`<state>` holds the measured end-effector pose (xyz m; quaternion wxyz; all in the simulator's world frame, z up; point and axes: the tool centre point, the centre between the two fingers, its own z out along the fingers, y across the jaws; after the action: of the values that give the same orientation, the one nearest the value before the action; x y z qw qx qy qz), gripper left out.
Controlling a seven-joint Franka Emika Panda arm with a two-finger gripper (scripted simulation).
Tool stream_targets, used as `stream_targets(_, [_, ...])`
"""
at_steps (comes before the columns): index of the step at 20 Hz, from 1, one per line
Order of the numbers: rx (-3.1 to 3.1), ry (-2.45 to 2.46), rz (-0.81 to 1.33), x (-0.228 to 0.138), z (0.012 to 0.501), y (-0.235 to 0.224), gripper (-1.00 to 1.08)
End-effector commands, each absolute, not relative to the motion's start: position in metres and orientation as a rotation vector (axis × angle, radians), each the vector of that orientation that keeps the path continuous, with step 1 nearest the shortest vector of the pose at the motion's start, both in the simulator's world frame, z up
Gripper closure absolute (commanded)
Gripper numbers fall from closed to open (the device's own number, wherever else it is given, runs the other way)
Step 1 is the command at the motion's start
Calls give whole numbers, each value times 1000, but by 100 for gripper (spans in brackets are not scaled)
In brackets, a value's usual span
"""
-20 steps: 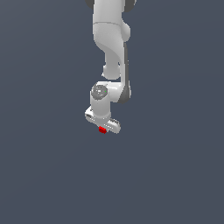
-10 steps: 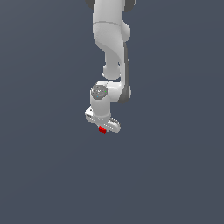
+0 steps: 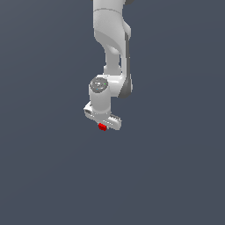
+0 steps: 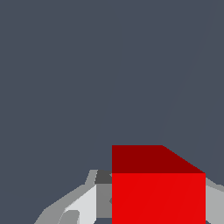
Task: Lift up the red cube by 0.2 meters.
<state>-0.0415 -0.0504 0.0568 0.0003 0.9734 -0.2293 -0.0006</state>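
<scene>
Looking from close up, in the wrist view, the cube (image 4: 158, 197) fills much of the picture. It is bright red on the big face and darker red on the face beside it. Its faces are plain. A gray and white finger (image 4: 83, 203) of the gripper (image 4: 131, 205) sits right against one side of the cube. A bit of the other finger shows at the other side. The fingers are pressed in on the cube, holding it between them. Behind it all is flat dark gray, and nothing else.

From farther back, in the exterior view, the cube (image 3: 103, 127) looks tiny. It sits right under the white gripper (image 3: 104, 124), touching it, and it is much smaller than the gripper. The fingers are too small to make out from here. The gripper points down. Above it is a round white joint with a gray cap. The arm (image 3: 112, 39) goes up from there, thick and white with a dark strip on the side toward the exterior view's right, and runs out of the top of the picture. The floor (image 3: 48, 176) is plain dark gray all around. I cannot tell from this view whether the cube touches the floor or hangs above it.
</scene>
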Motion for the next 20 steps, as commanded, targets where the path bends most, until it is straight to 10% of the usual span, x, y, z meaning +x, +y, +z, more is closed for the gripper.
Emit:
stream_targets(1, [3058,-720,1,-42,75,-50,108])
stream_targets(20, [3057,-722,0,-42,223,-51,108])
